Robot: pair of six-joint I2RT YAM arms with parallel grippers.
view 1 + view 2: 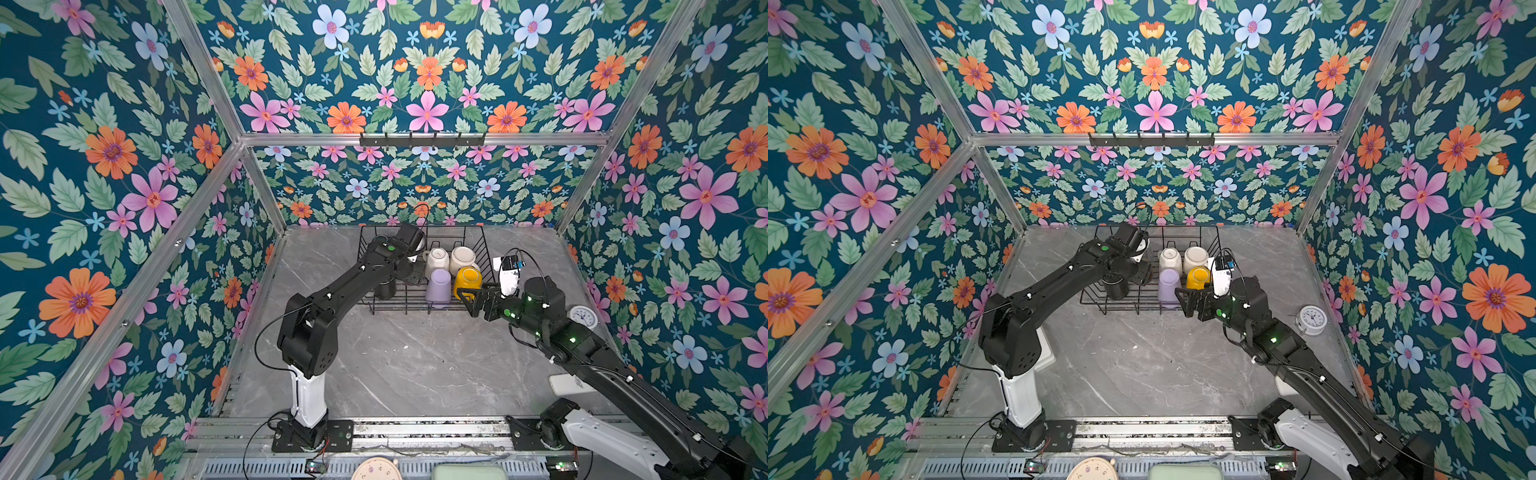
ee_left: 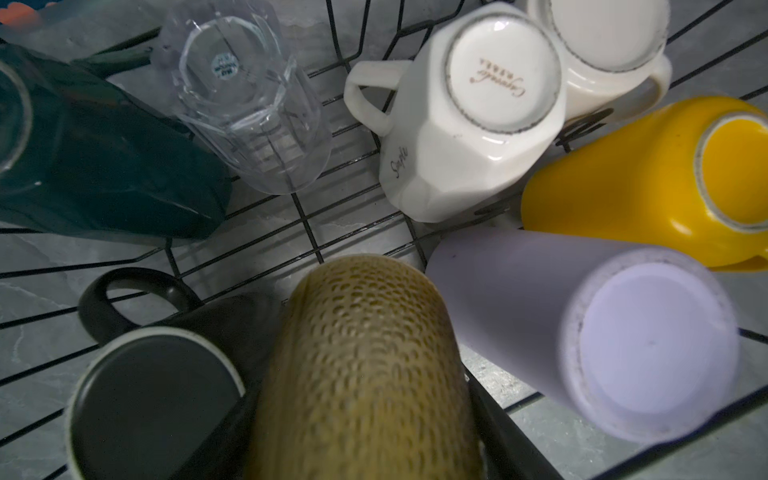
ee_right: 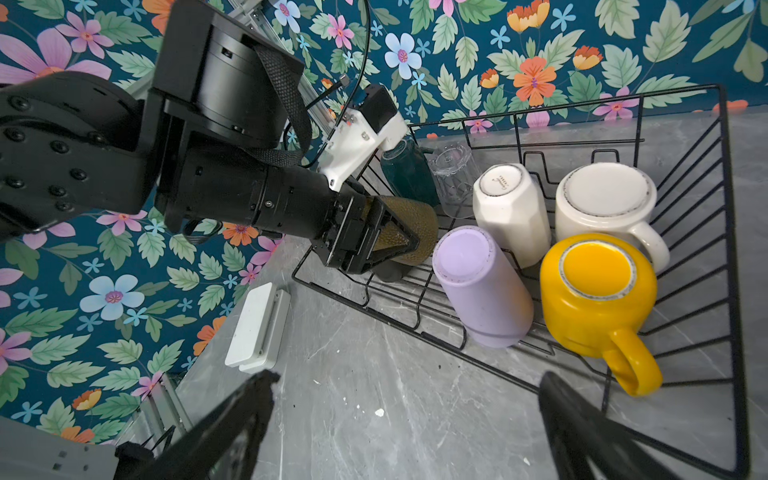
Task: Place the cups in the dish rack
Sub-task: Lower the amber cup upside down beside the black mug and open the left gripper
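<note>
1. The left gripper (image 3: 405, 239) reaches into the dish rack (image 3: 685, 166) from its left side, jaws clamped on the amber glass (image 2: 365, 365), one finger on each flank.
2. The amber glass hangs tilted inside the rack, just beside the black mug (image 2: 153, 407) and near the lilac tumbler (image 2: 602, 340). Whether it touches the wire floor cannot be told.
3. The black mug stands upside down in the rack's front left part, directly under the left wrist in both top views.
4. Farther from that gripper, along the rack's back, are the dark green mug (image 2: 104, 166), leaning, and the clear glass (image 2: 249, 116), base up.
5. The white mug with script (image 2: 469, 124), the second white mug (image 2: 602, 50), the yellow mug (image 2: 648, 183) and the lilac tumbler stand inverted in the right half, packed close together.
6. The right gripper (image 1: 464, 303) hovers over the table at the rack's front right corner, jaws spread wide with nothing between them; the yellow mug and lilac tumbler sit just beyond its fingertips, and the yellow mug's handle points toward it.
</note>
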